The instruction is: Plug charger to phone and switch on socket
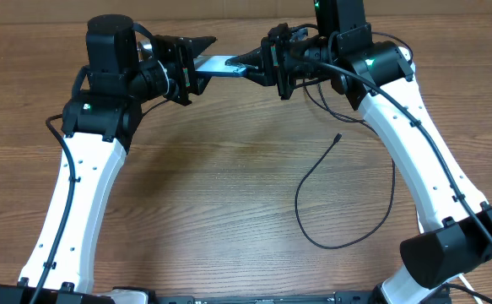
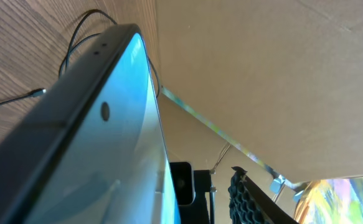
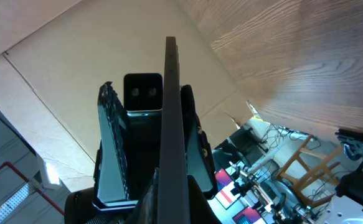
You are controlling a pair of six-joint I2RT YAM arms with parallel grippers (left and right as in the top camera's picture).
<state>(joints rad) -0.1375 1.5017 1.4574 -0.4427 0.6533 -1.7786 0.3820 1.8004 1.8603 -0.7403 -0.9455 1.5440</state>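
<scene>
The phone (image 1: 220, 64) hangs in the air at the far middle of the table, between both arms. My right gripper (image 1: 250, 66) is shut on its right end; in the right wrist view the phone (image 3: 170, 112) stands edge-on, pinched low down between the jaws (image 3: 172, 208). My left gripper (image 1: 199, 66) is open, with its fingers (image 3: 114, 149) spread on either side of the phone's other end and not touching it. The blue screen (image 2: 106, 143) fills part of the left wrist view, one padded finger (image 2: 251, 200) standing apart from it. The charger cable (image 1: 313, 232) loops on the table, its tip (image 1: 337, 137) lying free. The socket is out of view.
A cardboard wall (image 1: 246, 13) runs along the back edge of the wooden table (image 1: 186, 194). The right arm's white links (image 1: 414, 143) pass over the cable's right side. The left arm (image 1: 81, 186) stretches along the left.
</scene>
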